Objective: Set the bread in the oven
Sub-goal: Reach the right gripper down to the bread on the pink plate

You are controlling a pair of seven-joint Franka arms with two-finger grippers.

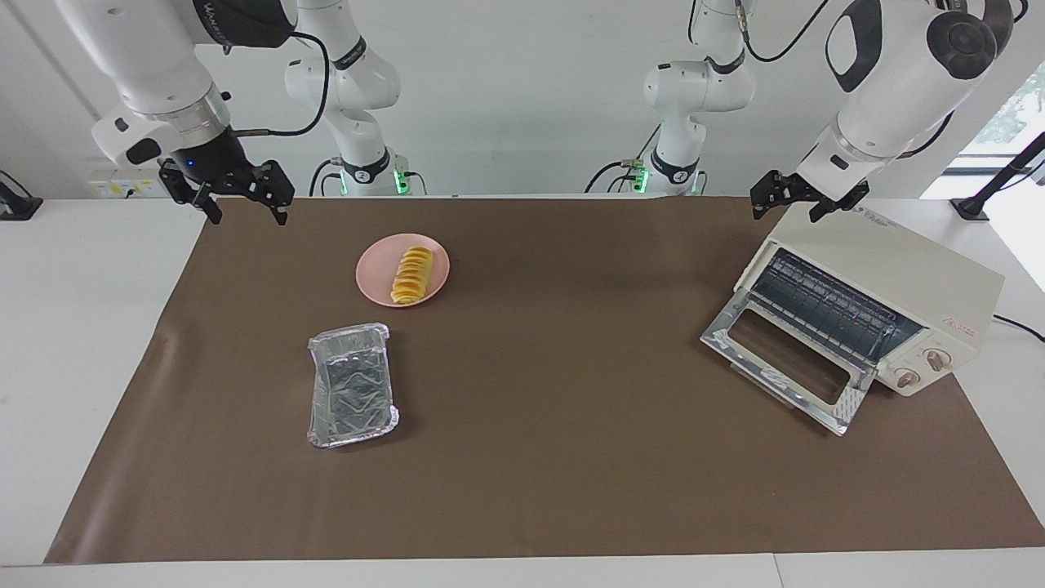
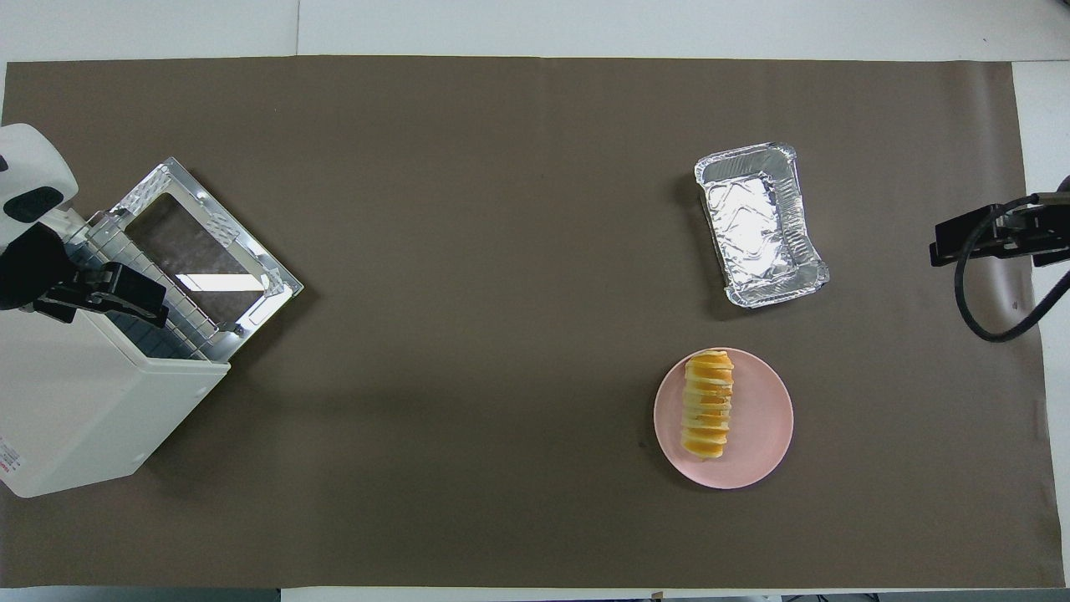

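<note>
The bread (image 1: 412,275) (image 2: 707,405), a ridged yellow-orange loaf, lies on a round pink plate (image 1: 374,273) (image 2: 761,426) toward the right arm's end of the table. The cream-white oven (image 1: 898,269) (image 2: 75,410) stands at the left arm's end with its glass door (image 1: 784,359) (image 2: 209,242) dropped open and the wire rack showing. My left gripper (image 1: 786,211) (image 2: 100,294) hangs open and empty over the oven's top. My right gripper (image 1: 247,214) (image 2: 995,234) hangs open and empty over the mat's edge, apart from the plate.
A crinkled silver foil tray (image 1: 351,384) (image 2: 761,221) with nothing in it sits farther from the robots than the plate. A brown mat (image 1: 571,392) (image 2: 468,251) covers the table between plate and oven. A black cable trails from the right wrist.
</note>
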